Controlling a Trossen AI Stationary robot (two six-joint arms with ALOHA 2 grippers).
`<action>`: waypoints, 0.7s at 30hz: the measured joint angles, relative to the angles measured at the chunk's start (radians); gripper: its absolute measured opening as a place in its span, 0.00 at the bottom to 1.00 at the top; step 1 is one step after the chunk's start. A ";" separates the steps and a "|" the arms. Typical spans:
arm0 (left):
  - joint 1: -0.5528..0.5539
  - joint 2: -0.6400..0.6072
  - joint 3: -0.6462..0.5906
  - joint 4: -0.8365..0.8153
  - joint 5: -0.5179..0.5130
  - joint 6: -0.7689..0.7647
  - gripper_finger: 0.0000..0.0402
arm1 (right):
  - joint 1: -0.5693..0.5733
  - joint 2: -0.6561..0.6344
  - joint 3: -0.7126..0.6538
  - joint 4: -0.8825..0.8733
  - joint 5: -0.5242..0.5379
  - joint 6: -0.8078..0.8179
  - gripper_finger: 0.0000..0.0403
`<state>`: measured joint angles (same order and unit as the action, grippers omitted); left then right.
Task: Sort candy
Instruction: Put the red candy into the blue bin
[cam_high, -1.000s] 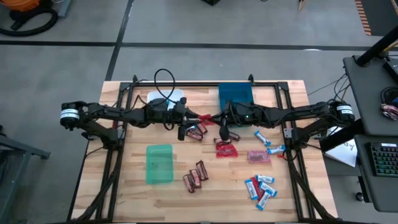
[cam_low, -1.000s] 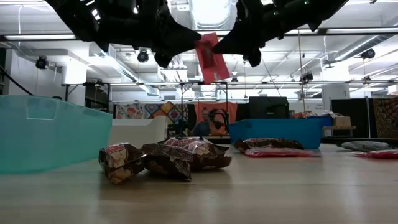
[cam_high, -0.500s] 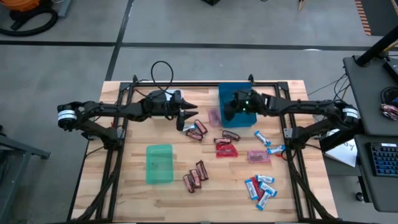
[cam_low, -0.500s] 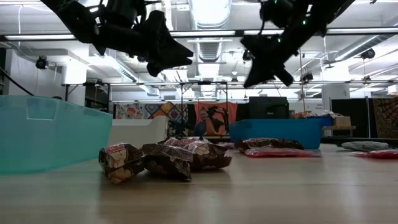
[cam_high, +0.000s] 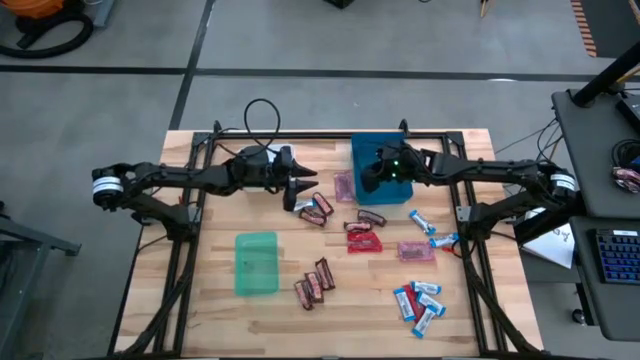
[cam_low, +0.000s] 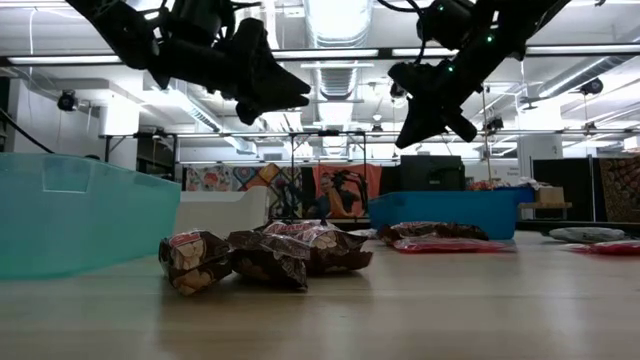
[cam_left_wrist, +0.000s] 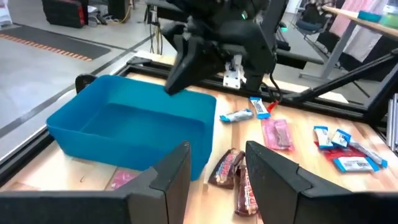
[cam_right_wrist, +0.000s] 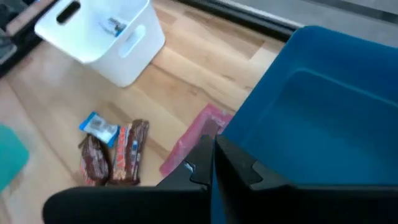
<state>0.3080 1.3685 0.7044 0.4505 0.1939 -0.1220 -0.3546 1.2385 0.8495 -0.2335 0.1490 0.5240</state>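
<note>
In the high view we find the left pincer (cam_high: 303, 183) left of centre, jaws parted and empty, hovering above the desk (cam_high: 220, 310). Just below and right of its tips lies a small cluster of dark brown mini bars (cam_high: 316, 209), long axes running diagonally, so we judge this arm the nearer one for them. Further right a pink packet (cam_high: 344, 187) lies flat against the left wall of the blue bin (cam_high: 378, 150). The right pincer (cam_high: 366, 183) is closed on nothing, poised over that bin's lower left corner, beside the packet
</note>
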 joint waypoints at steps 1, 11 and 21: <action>-0.004 0.011 0.000 0.023 -0.017 -0.018 0.34 | 0.005 0.000 0.010 -0.011 0.000 -0.001 0.02; -0.039 0.215 0.134 -0.042 -0.126 -0.037 0.34 | 0.037 -0.001 0.156 -0.174 0.001 -0.069 0.02; -0.039 0.388 0.334 -0.313 -0.124 0.257 0.34 | 0.039 -0.001 0.178 -0.300 0.002 -0.113 0.02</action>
<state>0.2691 1.7565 1.0386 0.1378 0.0695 0.1349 -0.3160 1.2373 1.0275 -0.5338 0.1506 0.4111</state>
